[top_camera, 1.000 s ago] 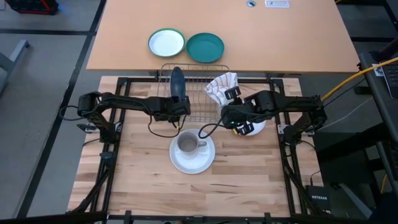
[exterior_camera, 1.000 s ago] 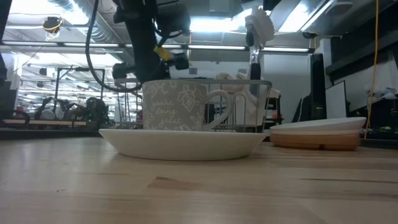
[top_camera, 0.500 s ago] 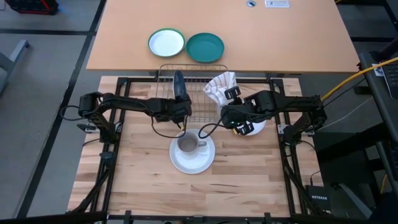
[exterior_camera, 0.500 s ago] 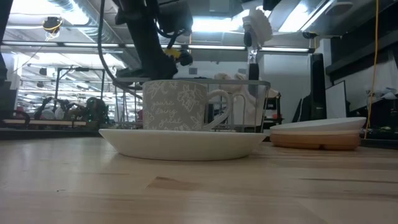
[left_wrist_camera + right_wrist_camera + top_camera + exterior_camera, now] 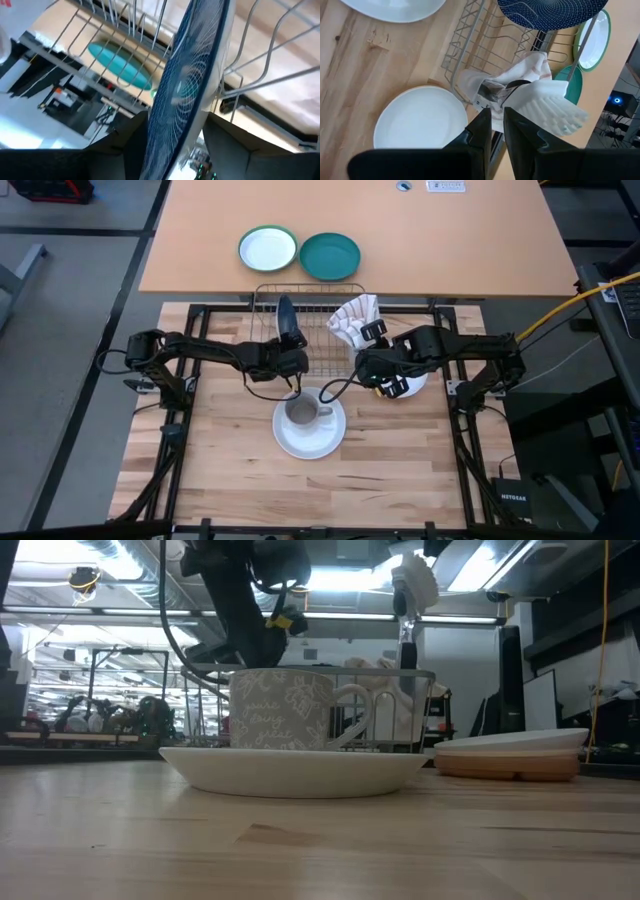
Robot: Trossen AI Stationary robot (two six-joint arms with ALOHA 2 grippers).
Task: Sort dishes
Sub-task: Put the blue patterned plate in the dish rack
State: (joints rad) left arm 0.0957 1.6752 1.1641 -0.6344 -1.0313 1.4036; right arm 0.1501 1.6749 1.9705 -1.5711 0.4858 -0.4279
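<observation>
Mug (image 5: 301, 412) on plate (image 5: 325, 440), before rack (image 5: 320, 330)

My left hand (image 5: 291, 358) sits against the wire dish rack (image 5: 322, 350), its fingers spread either side of the upright dark blue round plate (image 5: 287, 320). Close in front, the grey handled mug (image 5: 302, 413) on a white plate (image 5: 310, 435) blocks the way. The wooden table (image 5: 220, 460) to the left lies open.

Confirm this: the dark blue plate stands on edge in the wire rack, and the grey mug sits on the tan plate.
Wrong on one point. In the high view the grey mug sits on a white plate, not the tan one. The dark blue plate does stand on edge in the wire rack.
</observation>
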